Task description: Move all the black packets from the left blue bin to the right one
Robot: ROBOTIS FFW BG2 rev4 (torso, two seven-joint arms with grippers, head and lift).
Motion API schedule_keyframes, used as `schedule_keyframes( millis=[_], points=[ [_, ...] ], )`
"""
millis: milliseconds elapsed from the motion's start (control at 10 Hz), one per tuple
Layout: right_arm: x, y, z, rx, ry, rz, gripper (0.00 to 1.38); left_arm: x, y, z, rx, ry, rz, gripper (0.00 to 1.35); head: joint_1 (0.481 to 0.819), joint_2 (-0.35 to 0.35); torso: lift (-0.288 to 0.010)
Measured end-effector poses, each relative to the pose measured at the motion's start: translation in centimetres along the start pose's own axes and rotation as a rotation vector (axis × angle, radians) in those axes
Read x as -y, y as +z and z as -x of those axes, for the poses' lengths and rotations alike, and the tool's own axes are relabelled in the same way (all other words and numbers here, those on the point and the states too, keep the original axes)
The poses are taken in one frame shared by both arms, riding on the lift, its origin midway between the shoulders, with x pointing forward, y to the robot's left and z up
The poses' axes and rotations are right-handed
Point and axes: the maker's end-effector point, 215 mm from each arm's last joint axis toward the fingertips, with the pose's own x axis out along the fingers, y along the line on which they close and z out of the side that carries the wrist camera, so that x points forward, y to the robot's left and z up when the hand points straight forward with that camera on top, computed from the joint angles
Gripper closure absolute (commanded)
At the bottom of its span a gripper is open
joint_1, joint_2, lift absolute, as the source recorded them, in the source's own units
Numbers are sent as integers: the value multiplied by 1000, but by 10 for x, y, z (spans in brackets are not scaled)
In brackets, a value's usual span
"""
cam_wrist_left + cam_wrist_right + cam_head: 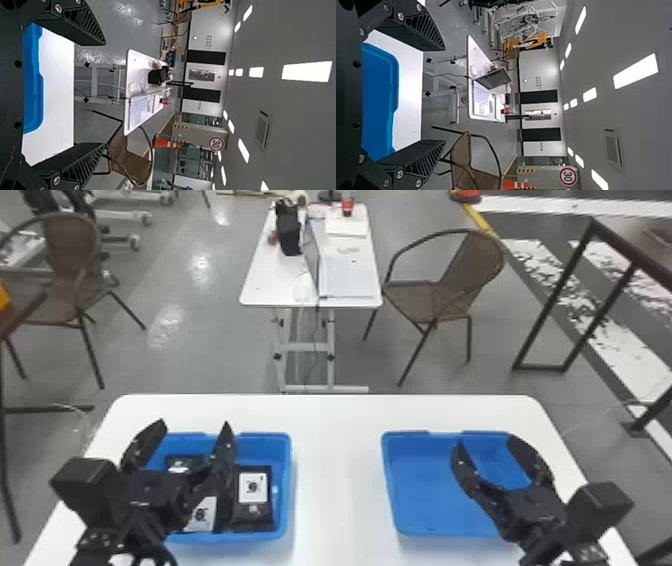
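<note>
Over the left blue bin (283,490) in the head view, my left gripper (194,425) is open with nothing between its fingers. Several black packets lie in that bin; one black packet (254,510) with a white label is at its right side, another (185,462) toward the back, partly behind the gripper. My right gripper (484,440) is open above the right blue bin (420,490), whose visible floor is bare. The left wrist view has the left gripper (104,95) spread wide beside a blue bin rim (39,95). Likewise the right gripper (443,97) stands apart in the right wrist view.
Both bins stand on a white table (335,470) with a gap between them. Beyond it are another white table (280,285) with a laptop and papers, a brown chair (450,285) on the right and another chair (70,255) on the left.
</note>
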Motion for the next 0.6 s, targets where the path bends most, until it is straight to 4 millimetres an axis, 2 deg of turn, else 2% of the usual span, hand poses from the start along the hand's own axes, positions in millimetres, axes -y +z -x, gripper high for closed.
schedule_keyframes(
  millis=[300, 600],
  points=[
    [2, 4, 0, 14, -11, -5, 202, 1, -1, -1, -5, -2, -1, 127, 695, -58, 0],
    [4, 0, 3, 7, -18, -12, 202, 1, -1, -1, -5, -2, -3, 127, 695, -59, 0]
  ],
)
